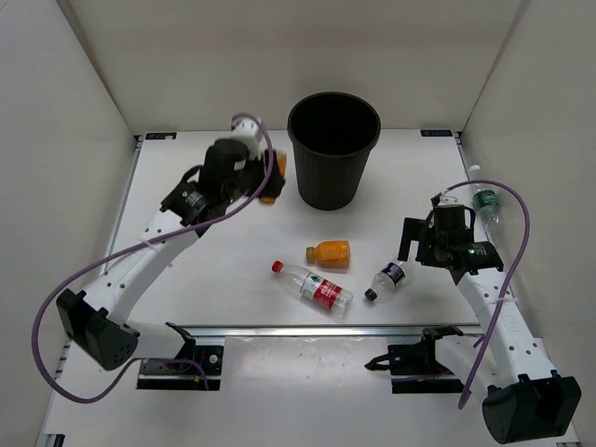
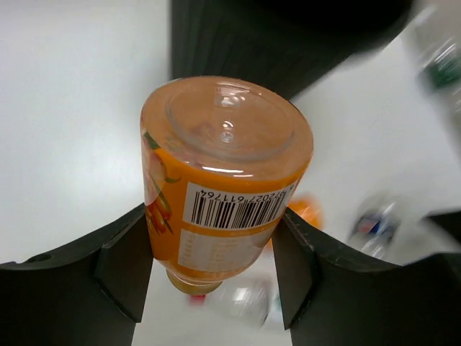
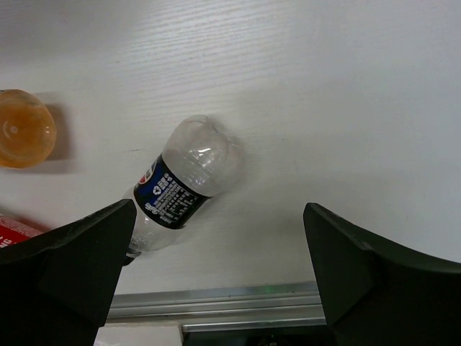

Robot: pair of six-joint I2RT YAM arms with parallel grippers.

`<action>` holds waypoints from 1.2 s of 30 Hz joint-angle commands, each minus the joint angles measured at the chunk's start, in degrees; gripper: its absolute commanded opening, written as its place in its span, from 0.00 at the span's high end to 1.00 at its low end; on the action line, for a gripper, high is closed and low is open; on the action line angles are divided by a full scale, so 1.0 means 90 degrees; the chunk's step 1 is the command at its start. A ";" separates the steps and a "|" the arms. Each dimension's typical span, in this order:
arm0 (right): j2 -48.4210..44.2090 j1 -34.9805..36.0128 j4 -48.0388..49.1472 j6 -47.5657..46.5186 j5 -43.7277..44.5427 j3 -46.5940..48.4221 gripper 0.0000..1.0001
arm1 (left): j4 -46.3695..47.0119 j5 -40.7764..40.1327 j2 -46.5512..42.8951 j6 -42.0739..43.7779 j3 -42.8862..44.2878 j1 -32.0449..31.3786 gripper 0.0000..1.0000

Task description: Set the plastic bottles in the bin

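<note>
Bottle, orange (image 2: 223, 180), is clamped in L gripper (image 2: 212, 256), just left of bin (image 1: 331, 177), not yet over rim. It should be lifted clear & centred over opening before release. R gripper (image 3: 220, 216) is spread wide above dark-label bottle (image 3: 176, 191) on table.

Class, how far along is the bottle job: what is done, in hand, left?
Done: unclear, the bin is dark inside. In hand: the left gripper clamps an orange bottle beside it. Left: second orange bottle, red-label bottle, dark-label bottle under the open right gripper, green-label bottle.
</note>
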 commanded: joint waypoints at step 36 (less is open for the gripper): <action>0.0767 0.0592 0.0591 0.3384 -0.0109 -0.1023 0.00 | 0.0732 -0.0743 0.0945 0.0020 0.1985 -0.0333 0.01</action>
